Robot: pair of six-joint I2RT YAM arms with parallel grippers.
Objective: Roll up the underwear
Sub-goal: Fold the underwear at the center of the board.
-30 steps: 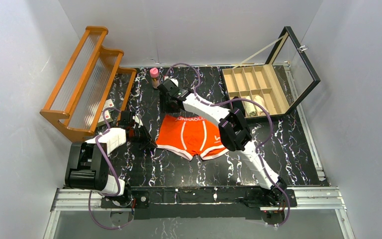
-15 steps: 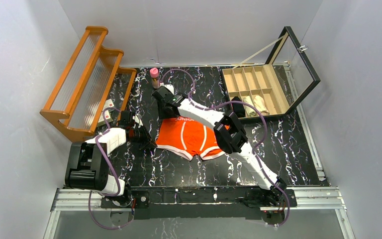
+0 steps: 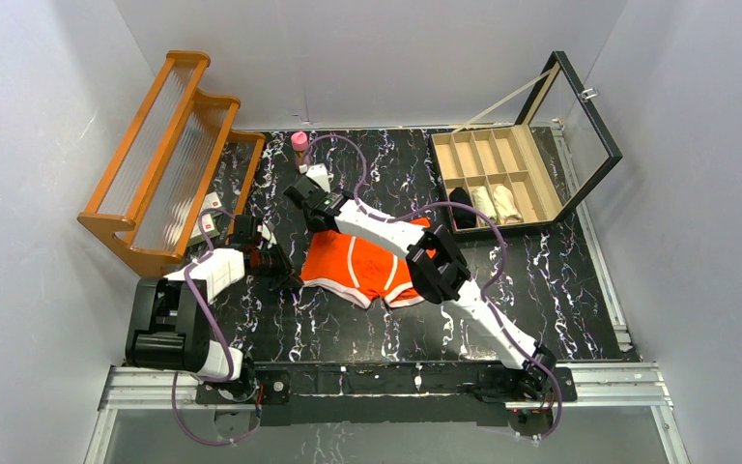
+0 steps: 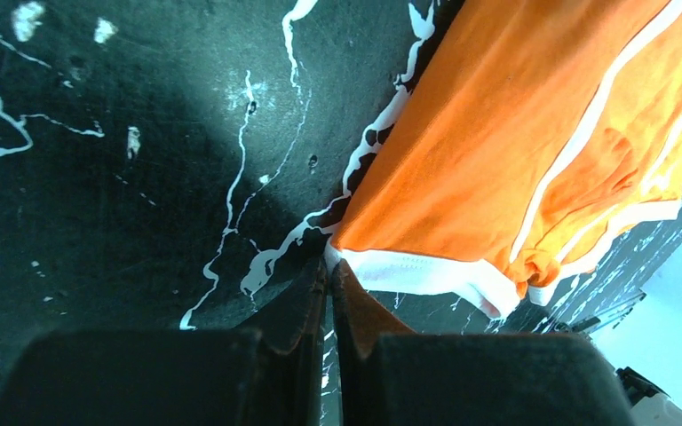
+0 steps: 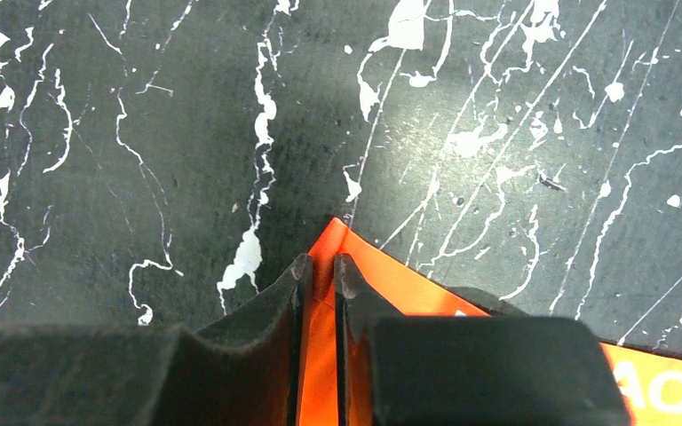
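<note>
Orange underwear (image 3: 362, 266) with white stripes and white edges, spread out flat near the middle of the black table (image 3: 580, 290). Waistband on the far side, leg holes on the near side. Some white letters on the waistband, too hidden to read.

Left gripper (image 4: 329, 266) down low at the near left corner of the cloth. Fingers pressed together, no gap to see. White edge of one leg hole caught right at the tips, so pinching that corner.

Right gripper (image 5: 318, 266) at the far left corner, by the waistband. Fingers very close, with only a thin slit between them. Orange corner tucked up into that slit, so holding the cloth there too. Right arm stretched over the top part of the underwear, hiding some of the waistband.

Big wooden rack (image 3: 169, 145) at the far left of the table. Little bottle (image 3: 299, 145) with a pink cap, standing at the back of the table, beyond the right gripper. Wooden box (image 3: 473, 145) with small compartments at the far right, glass lid standing open. Two pale rolls (image 3: 498, 201) and one dark thing (image 3: 461, 208) side by side in the near row of the box. Cannot tell what those are.
</note>
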